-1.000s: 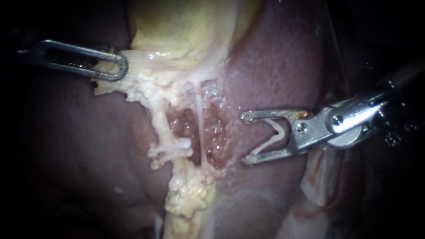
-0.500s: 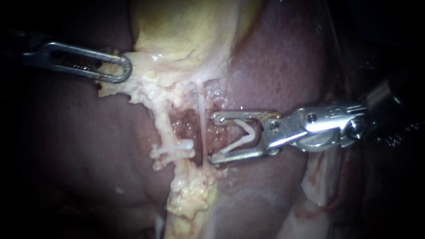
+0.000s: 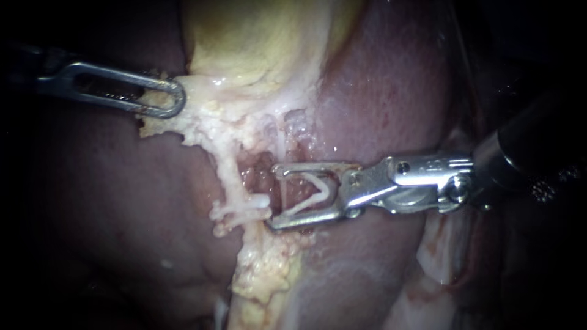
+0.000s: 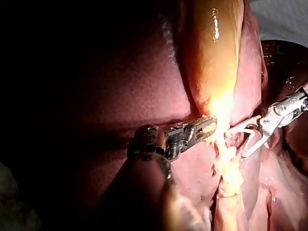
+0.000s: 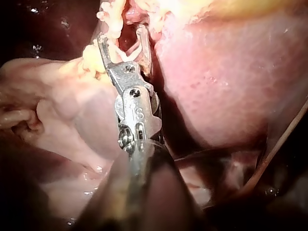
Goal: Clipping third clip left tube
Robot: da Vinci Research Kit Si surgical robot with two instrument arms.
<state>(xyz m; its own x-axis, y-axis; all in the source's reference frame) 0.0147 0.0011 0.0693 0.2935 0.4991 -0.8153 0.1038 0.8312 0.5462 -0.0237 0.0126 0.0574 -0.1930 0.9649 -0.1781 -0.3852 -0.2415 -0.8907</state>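
Steel tips of my right instrument point(image 3: 274, 197) slid in towards the left tube point(image 3: 227, 174) vs a sec ago and are now just beside it. Jaws spread, carrying a white clip point(image 3: 318, 189). (OP)

Thin tube point(image 3: 280, 146) crosses right at the tips tho, so imo not round the target yet. Left instrument point(image 3: 174, 101)? (reply)

Clamped on fatty tissue point(image 3: 183, 125) by the gallbladder point(image 3: 257, 43). (OP)

Setting: surgical bench lab.
Specimen: liver point(image 3: 385, 98) and gallbladder point(image 3: 257, 36) lying bare, brightly lit, darkness around.
Tools: slender metal left instrument point(image 3: 174, 99) gripping the gallbladder; right instrument point(image 3: 274, 197) carrying a white clip point(image 3: 324, 186).
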